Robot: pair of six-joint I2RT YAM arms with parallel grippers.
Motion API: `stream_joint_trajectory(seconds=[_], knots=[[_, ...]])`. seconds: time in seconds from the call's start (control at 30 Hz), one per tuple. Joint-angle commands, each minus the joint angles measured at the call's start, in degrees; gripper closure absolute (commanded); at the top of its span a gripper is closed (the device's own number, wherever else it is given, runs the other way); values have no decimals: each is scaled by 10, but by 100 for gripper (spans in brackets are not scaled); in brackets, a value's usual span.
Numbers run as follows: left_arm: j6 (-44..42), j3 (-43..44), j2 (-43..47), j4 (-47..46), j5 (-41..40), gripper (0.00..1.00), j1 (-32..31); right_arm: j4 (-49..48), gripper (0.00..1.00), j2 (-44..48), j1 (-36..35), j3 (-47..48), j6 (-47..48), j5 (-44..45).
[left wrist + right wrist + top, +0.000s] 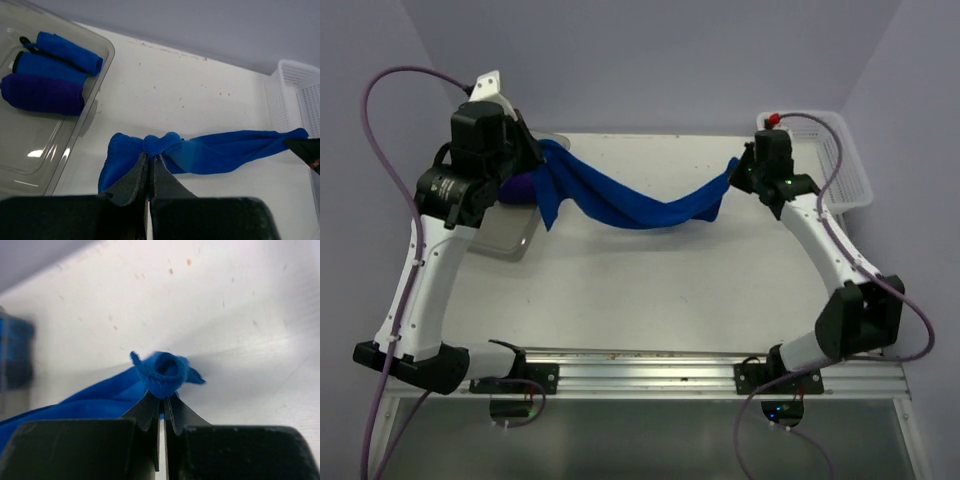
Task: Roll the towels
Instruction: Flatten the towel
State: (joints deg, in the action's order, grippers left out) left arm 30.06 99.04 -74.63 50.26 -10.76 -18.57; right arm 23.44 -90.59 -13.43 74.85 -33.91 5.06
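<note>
Gripping a blue towel [640, 205] by both ends, lifted off the table [650, 290] and sagging in the middle; clamped tight on one bunched end with the left gripper [150, 161], just beside the clear tray [30, 160]; clamped tight on the other end with the right gripper [162, 401], far across the table from the tray, over by the white basket [845, 170]. Drawn apart like this probably to pull the twist out of the cloth, so as to lay it flat for rolling; not flat yet, roped and folded along its length. Inside the tray, three finished rolls side by side: a blue roll [70, 50], a second blue roll [47, 67], a dark purple roll [42, 95]; parked there, it seems, to keep the work area free. Hard to tell from above whether the lowest part of the sag touches the table; looks just clear of it. Next, likely: lowering and spreading the cloth on the bare surface beside the tray.
</note>
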Motion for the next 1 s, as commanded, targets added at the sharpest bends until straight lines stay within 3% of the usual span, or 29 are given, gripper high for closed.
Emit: stream_joint_trajectory(seconds=[0.0,0.17,0.33,0.43,0.6,0.63,0.67,0.7,0.73,0.77,0.83,0.93,0.97], knots=[[-22,79,5,17,-6,100,11,26,100,128,13,34,27,40],[-22,131,22,42,4,100,14,48,100,255,18,-10,50,67],[-25,118,19,43,1,100,15,94,100,391,18,-85,59,108],[-29,79,-18,15,24,100,15,129,100,446,18,-176,39,111],[-25,48,-168,-79,89,100,27,170,100,528,18,-347,-28,60],[-25,58,-198,-89,94,97,30,172,100,534,18,-366,-41,45],[-26,96,-265,-87,105,82,30,173,100,540,19,-392,-60,36],[-28,127,-302,-73,105,62,32,171,100,551,18,-400,-64,30],[-30,161,-338,-55,129,34,34,169,100,554,18,-405,-66,25],[-32,226,-396,-14,137,28,33,170,100,555,18,-403,-64,25],[-36,261,-420,12,139,21,32,174,100,548,18,-387,-53,33],[-39,190,-370,-26,118,22,32,175,100,530,18,-375,-41,40],[-40,130,-327,-47,110,23,32,166,100,524,18,-373,-39,40]])
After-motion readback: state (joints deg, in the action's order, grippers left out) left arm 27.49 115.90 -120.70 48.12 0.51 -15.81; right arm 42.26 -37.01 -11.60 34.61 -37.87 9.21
